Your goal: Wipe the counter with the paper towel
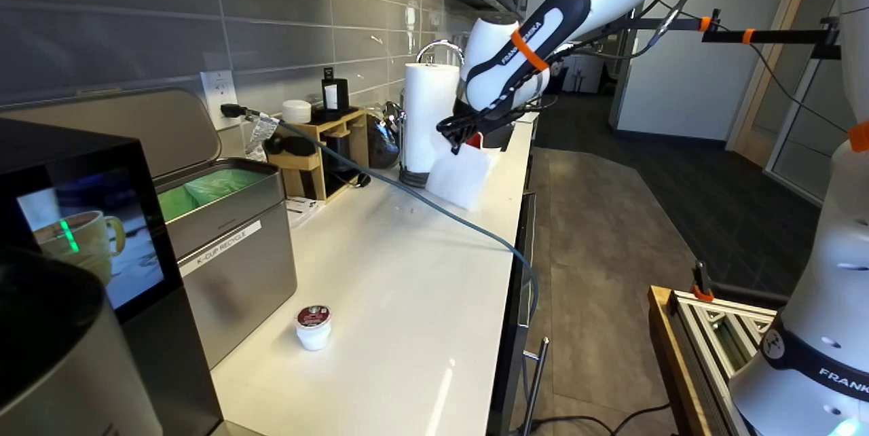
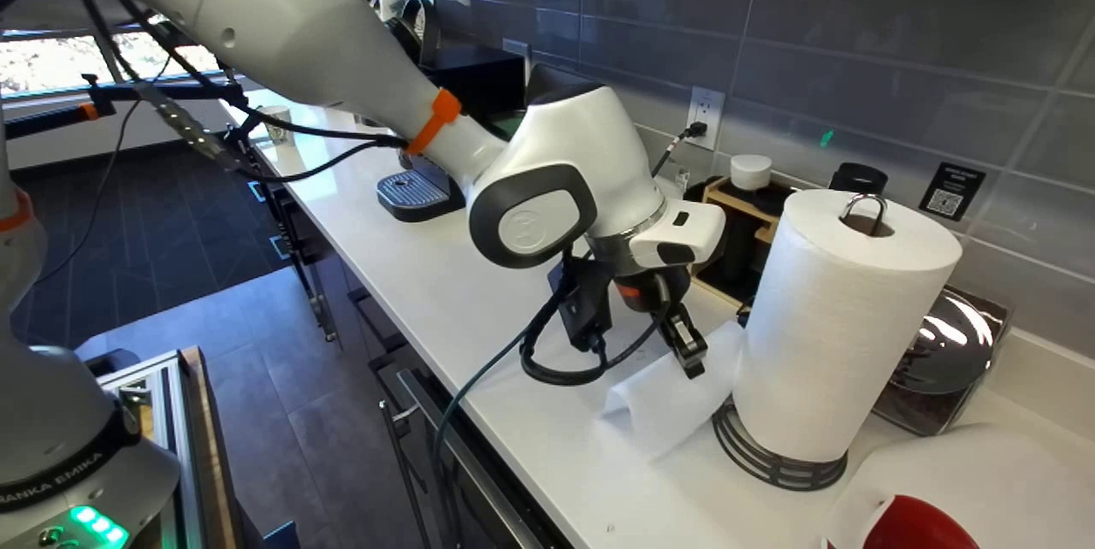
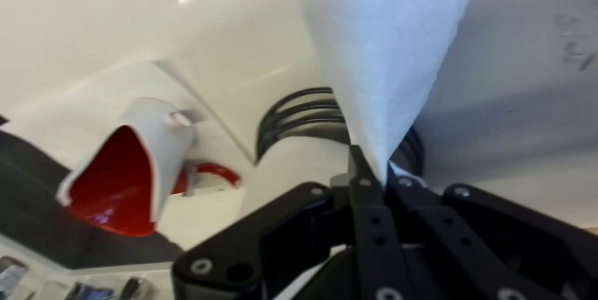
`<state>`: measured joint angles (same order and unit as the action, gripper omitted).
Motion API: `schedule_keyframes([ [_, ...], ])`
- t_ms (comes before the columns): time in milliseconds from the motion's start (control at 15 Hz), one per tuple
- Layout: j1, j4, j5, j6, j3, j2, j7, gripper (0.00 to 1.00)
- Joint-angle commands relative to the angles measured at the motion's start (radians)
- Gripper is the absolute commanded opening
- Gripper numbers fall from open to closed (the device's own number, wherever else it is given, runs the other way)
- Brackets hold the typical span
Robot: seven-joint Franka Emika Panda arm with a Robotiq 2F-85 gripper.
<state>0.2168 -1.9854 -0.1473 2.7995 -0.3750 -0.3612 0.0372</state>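
Note:
The paper towel (image 1: 460, 178) (image 2: 676, 408) is a limp white sheet hanging from my gripper (image 1: 456, 144). It shows in both exterior views, beside the roll. In the wrist view my gripper (image 3: 376, 169) is shut on a pinched corner of the paper towel (image 3: 387, 43), which fans out from the fingertips. The gripper also shows in an exterior view (image 2: 695, 368), above the off-white counter (image 2: 385, 262). The towel's lower edge is close to the counter; I cannot tell whether it touches. Small dark marks (image 3: 574, 43) lie on the counter in the wrist view.
The white roll (image 2: 838, 335) stands upright on a black wire base (image 2: 774, 459) right beside the gripper. A red-and-white object (image 3: 117, 174) is near it. A blue cable (image 1: 441, 208) crosses the counter. A small cup (image 1: 313, 331), a bin (image 1: 234, 252) and a wooden rack (image 1: 316, 151) stand on it.

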Motion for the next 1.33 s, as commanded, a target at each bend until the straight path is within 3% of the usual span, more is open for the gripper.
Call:
schedule_keyframes([
  [0, -0.130, -0.105, -0.240, 0.115, -0.235, 0.058, 0.255, 0.00],
  [200, -0.266, -0.085, -0.388, 0.184, -0.470, -0.004, 0.462, 0.00],
  [400, -0.416, -0.094, -0.517, 0.146, -0.661, -0.062, 0.645, 0.00],
  [467, -0.317, -0.087, -0.446, 0.154, -0.552, -0.006, 0.518, 0.01],
  [600, -0.378, -0.092, -0.485, 0.154, -0.622, -0.034, 0.587, 0.01],
  [733, -0.395, -0.091, -0.487, 0.154, -0.635, -0.050, 0.604, 0.01],
  [867, -0.385, -0.085, -0.489, 0.126, -0.628, -0.067, 0.585, 0.00],
  [1067, -0.387, -0.060, -0.521, 0.049, -0.675, -0.140, 0.572, 0.00],
  [1267, -0.365, -0.061, -0.495, -0.001, -0.658, -0.181, 0.505, 0.00],
])
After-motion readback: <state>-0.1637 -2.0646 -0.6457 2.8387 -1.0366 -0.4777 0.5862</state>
